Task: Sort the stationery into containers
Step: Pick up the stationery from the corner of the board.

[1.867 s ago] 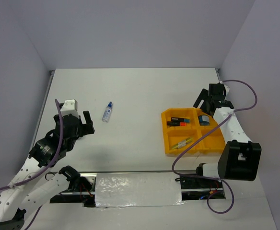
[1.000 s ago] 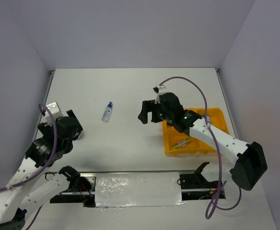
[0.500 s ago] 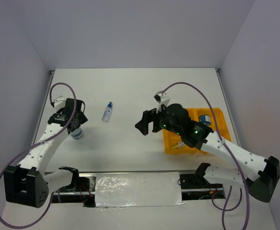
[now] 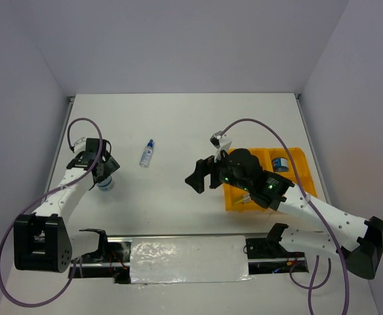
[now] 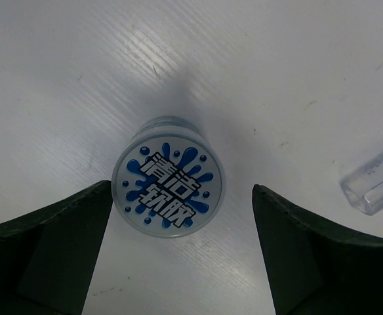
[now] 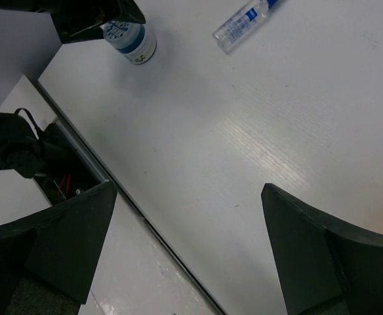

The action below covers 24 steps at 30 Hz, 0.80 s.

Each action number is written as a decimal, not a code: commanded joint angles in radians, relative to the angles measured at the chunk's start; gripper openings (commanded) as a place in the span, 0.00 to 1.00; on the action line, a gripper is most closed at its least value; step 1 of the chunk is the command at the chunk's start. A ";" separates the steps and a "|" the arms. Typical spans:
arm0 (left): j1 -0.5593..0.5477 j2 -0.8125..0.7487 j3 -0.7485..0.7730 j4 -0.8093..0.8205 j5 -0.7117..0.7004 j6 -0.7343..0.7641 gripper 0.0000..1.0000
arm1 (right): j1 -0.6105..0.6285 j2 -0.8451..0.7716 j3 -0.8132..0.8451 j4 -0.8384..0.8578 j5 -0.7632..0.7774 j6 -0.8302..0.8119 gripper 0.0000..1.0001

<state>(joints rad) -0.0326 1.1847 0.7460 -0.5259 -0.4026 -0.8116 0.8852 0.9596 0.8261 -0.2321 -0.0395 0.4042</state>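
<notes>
Orange-yellow tray [image 4: 230, 201], behind the wide-open right gripper [image 4: 198, 178], already holds one blue-white pot [image 4: 281, 163], but a second pot [image 5: 168, 186] stands ungripped between the spread fingers [image 5: 54, 249] of the left gripper [image 4: 102, 170], and the blue-capped bottle [image 4: 147, 153] lies near that gripper's right side, both unsorted.

Blue-white pot [image 5: 168, 191] upright, bottle [image 4: 147, 153] lying

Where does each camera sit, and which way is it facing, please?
Top external: above and behind the robot, looking down; left arm, right arm and tray show.
Left wrist: straight down on the round pot; open left fingers flank it.
Right wrist: slanting down leftward; open right fingers at bottom.
Shared: pot and bottle appear in all three.
</notes>
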 commanded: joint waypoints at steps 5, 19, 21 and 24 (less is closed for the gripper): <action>0.011 0.013 -0.034 0.073 -0.027 -0.020 0.97 | 0.055 0.021 0.033 0.011 0.018 -0.004 1.00; 0.013 0.012 -0.053 0.135 0.093 0.000 0.27 | 0.069 -0.009 -0.019 0.060 -0.016 -0.033 1.00; 0.013 -0.031 -0.056 0.129 0.128 -0.008 0.14 | 0.069 0.010 -0.033 0.086 -0.017 -0.015 1.00; 0.013 -0.132 -0.079 0.136 0.224 -0.029 0.00 | 0.070 0.044 -0.062 0.161 -0.034 0.037 1.00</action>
<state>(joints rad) -0.0212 1.1484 0.6773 -0.4255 -0.2932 -0.8169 0.9451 0.9779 0.7872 -0.1818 -0.0483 0.4053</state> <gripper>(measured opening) 0.757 0.997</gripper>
